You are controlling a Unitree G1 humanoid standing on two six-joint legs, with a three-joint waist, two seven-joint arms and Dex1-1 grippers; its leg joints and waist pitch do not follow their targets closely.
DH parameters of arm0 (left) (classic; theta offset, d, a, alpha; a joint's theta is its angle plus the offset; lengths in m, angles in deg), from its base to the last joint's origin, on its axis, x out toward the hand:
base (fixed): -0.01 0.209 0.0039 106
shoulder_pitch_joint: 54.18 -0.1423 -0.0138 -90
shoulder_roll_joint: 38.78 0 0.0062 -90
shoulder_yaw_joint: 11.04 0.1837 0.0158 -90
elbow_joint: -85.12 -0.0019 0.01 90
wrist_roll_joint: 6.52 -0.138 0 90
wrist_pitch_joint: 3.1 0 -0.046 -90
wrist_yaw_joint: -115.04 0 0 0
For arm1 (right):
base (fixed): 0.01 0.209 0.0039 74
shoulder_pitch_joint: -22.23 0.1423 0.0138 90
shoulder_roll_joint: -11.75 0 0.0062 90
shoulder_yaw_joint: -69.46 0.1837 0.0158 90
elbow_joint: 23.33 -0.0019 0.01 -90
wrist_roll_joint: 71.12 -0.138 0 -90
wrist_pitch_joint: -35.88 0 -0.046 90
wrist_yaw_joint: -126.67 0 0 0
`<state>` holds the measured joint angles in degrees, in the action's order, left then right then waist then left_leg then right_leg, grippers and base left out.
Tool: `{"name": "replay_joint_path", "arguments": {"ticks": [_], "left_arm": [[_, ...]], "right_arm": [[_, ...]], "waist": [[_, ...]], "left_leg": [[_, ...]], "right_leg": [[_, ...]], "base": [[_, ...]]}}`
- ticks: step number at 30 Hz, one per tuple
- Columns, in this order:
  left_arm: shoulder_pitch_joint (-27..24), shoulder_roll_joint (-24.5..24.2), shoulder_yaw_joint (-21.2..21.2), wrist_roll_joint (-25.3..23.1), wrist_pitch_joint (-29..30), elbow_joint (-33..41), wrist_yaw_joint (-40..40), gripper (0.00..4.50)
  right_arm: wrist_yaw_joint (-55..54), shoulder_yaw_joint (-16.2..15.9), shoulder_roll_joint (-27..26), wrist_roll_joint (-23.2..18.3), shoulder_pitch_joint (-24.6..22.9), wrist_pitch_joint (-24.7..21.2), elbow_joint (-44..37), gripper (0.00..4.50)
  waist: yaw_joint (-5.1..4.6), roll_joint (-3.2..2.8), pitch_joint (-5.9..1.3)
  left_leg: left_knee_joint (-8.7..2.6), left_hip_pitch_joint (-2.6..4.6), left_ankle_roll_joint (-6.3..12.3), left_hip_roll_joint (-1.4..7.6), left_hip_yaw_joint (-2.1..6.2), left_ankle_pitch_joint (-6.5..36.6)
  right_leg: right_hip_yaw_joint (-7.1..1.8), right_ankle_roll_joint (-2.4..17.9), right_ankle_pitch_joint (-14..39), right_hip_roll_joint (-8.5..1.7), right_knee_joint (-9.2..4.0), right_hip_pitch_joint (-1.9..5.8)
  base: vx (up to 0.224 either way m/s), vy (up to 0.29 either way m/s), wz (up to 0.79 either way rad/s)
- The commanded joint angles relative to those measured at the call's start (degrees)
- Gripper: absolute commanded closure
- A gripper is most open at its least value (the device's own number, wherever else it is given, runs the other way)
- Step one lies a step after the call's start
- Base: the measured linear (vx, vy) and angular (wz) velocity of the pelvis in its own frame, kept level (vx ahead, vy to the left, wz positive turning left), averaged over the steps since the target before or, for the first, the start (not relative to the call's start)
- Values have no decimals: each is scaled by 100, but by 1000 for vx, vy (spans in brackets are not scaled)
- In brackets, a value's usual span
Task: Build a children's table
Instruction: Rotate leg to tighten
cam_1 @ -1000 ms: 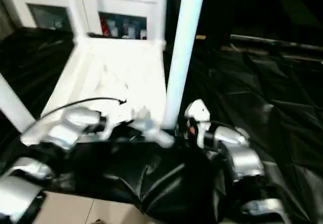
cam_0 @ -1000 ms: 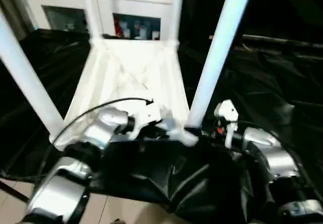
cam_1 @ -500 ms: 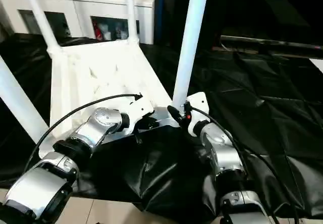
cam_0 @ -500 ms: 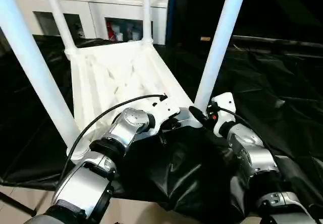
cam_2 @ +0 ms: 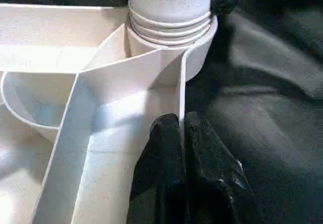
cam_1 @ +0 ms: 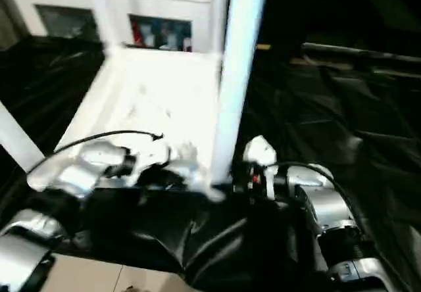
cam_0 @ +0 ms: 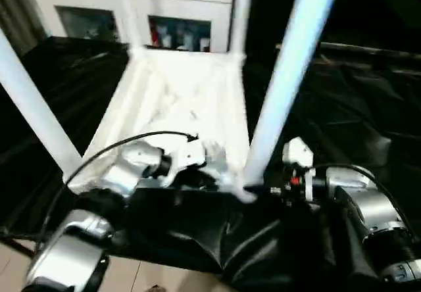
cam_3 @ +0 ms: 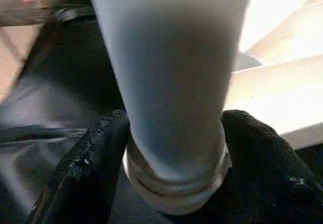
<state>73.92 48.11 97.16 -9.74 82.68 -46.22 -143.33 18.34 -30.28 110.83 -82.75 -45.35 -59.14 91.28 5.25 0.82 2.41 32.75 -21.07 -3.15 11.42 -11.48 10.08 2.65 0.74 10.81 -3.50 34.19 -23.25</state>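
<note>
Left wrist view: left gripper point(cam_2: 181, 148) pinches tabletop point(cam_2: 60, 72) wall; right gripper point(cam_3: 174, 148) straddles leg point(cam_3: 171, 72)

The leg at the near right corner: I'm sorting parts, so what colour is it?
White, plain and unpatterned. The leg shows best in the right wrist view.

place: indoor room, lab or demo space, cannot tell which | evidence: work table draped in black sheeting point(cam_0: 368, 108); white cabinet point(cam_0: 131, 2) with glass doors beyond the grippers, small coloured items inside; pale tiled floor point(cam_1: 99, 275)
</note>
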Motion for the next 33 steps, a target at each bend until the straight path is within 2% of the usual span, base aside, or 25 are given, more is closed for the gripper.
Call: {"name": "replay_joint_path", "arguments": {"ticks": [1, 5, 7, 15, 17, 19, 21, 22, 23, 25, 27, 29, 30, 33], "left_arm": [[-92, 47, 19, 286, 15, 79, -224, 450], [-104, 17, -44, 309, 81, 180, -226, 450], [-106, 35, -64, 304, 106, 203, -211, 450], [-126, 104, -119, 267, 140, 217, 11, 450], [76, 321, -221, -8, 126, -168, 950, 450], [233, 524, -332, -87, 140, -446, 1565, 450], [364, 736, -387, -150, 223, -636, 2067, 450], [424, 841, -400, -189, 282, -718, 2309, 450], [447, 882, -405, -204, 306, -750, 2402, 450], [573, 1138, -440, -256, 381, -925, 2919, 450], [669, 1359, -461, -290, 387, -1093, 3251, 450], [715, 1460, -464, -314, 365, -1181, 3372, 450], [757, 1582, -435, -334, 300, -1275, 3408, 450], [758, 1603, -386, -333, 253, -1291, 3272, 450]], "right_arm": [[133, -60, 106, -16, -12, -82, -131, 138], [252, -149, 34, -114, -8, -173, -185, 180], [266, -138, -11, -168, -11, -223, -194, 186], [174, -102, -103, -183, -119, -290, -255, 194], [-887, 86, -369, 134, -60, -120, 184, 194], [-1696, 224, -562, 338, 39, -88, 559, 195], [-2293, 348, -742, 411, 78, -122, 777, 195], [-2543, 399, -833, 427, 87, -159, 837, 195], [-2638, 418, -869, 433, 90, -175, 857, 196], [-3177, 531, -1115, 452, 106, -288, 914, 196], [-3582, 587, -1359, 506, 127, -330, 937, 197], [-3781, 577, -1467, 578, 152, -287, 990, 197], [-3922, 514, -1616, 622, 191, -193, 1056, 197], [-3677, 457, -1646, 526, 180, -93, 960, 197]], "waist": [[3, 80, -354], [1, 92, -328], [-5, 91, -320], [-3, 92, -327], [-16, 67, -322], [-82, 69, -294], [-147, 93, -290], [-180, 78, -277], [-197, 83, -277], [-208, 66, -279], [-212, 60, -296], [-207, 64, -304], [-213, 29, -308], [-208, 33, -313]], "left_leg": [[-254, 59, 708, 233, 56, 557], [-279, 71, 518, 240, 68, 848], [-284, 77, 442, 240, 70, 918], [-274, 71, 381, 227, 70, 888], [-275, 68, 354, 224, 74, 918], [-298, 82, 134, 184, 100, 1190], [-314, 73, 37, 177, 124, 1352], [-310, 103, 38, 178, 121, 1495], [-310, 102, 49, 166, 125, 1541], [-310, 98, 68, 170, 123, 1497], [-311, 84, 71, 168, 132, 1432], [-299, 88, 125, 163, 120, 1380], [-300, 86, 133, 159, 119, 1381], [-293, 77, 215, 155, 117, 1352]], "right_leg": [[-217, 1522, -71, -420, -246, 298], [-222, 1391, 576, -446, -307, 300], [-226, 1331, 780, -448, -330, 291], [-234, 1296, 749, -440, -322, 297], [-237, 1291, 783, -443, -328, 273], [-226, 1184, 1378, -455, -399, 269], [-214, 1023, 1835, -456, -446, 283], [-224, 984, 2008, -451, -484, 244], [-223, 947, 2116, -441, -495, 243], [-234, 920, 2060, -430, -505, 238], [-229, 937, 1911, -435, -482, 265], [-239, 974, 1741, -430, -482, 253], [-240, 1013, 1629, -428, -479, 257], [-237, 1058, 1482, -435, -466, 279]], "base": [[0, 0, 0], [0, 0, 0], [0, 0, 0], [0, 0, 0], [0, 0, 0], [0, 0, 0], [0, 0, 0], [0, 0, 0], [0, 0, 0], [0, 0, 0], [0, 0, 0], [0, 0, 0], [0, 0, 0], [0, 0, 0]]}}
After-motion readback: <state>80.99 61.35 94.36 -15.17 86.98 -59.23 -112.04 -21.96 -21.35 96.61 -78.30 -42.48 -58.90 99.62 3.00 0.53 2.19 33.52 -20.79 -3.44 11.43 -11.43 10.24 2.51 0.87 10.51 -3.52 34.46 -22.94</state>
